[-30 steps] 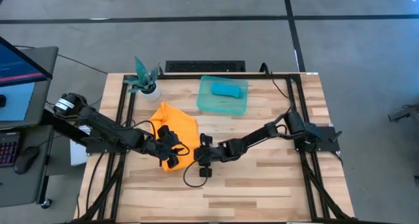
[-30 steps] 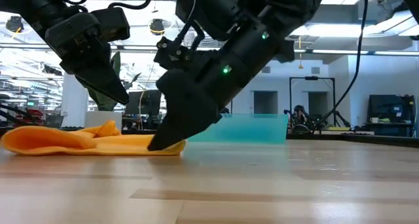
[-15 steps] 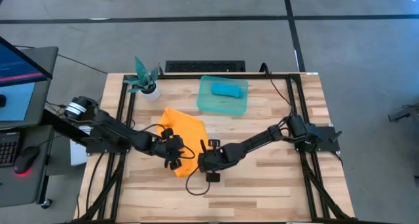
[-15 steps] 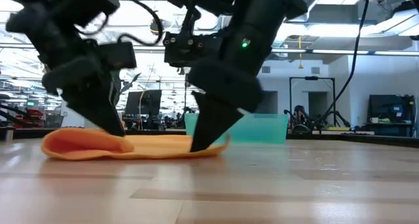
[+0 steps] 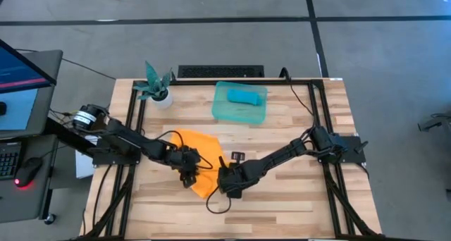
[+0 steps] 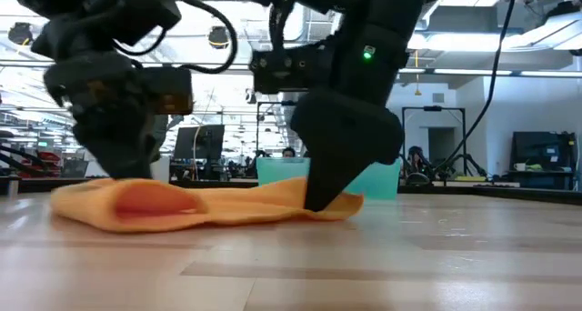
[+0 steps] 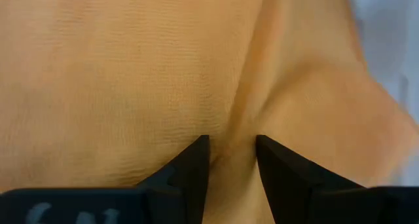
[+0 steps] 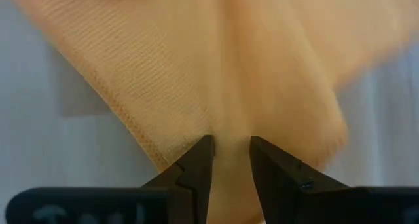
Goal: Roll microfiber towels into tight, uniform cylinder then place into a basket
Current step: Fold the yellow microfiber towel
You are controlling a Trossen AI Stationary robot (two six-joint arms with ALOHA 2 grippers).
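1. A potted plant [image 5: 156, 85] stands at the far left corner of the bench [image 5: 296, 199]; its pot is just inside the frame rail.
2. The left gripper [image 5: 189, 172] presses on the orange towel [image 5: 199, 151] near the bench's middle. In the left wrist view the jaws are part open around a ridge of orange cloth [image 7: 131, 67], and cloth fills most of the picture, with the bench showing at the right.
3. From the low view the towel [image 6: 209, 204] lies as a flat, loosely folded mound; the left gripper [image 6: 127, 161] hides its rear edge.
4. The right gripper [image 5: 227, 181] sits at the towel's near right corner, jaws clamped on a fold by the hem [image 8: 124, 112]; its tip is hard to separate from the cloth from above.
5. The basket [image 5: 239, 106] rests at the far centre, well apart from the orange towel, holding a rolled turquoise towel [image 5: 245, 96]. In the low view the right gripper [image 6: 323, 197] covers much of the basket [image 6: 377, 176].
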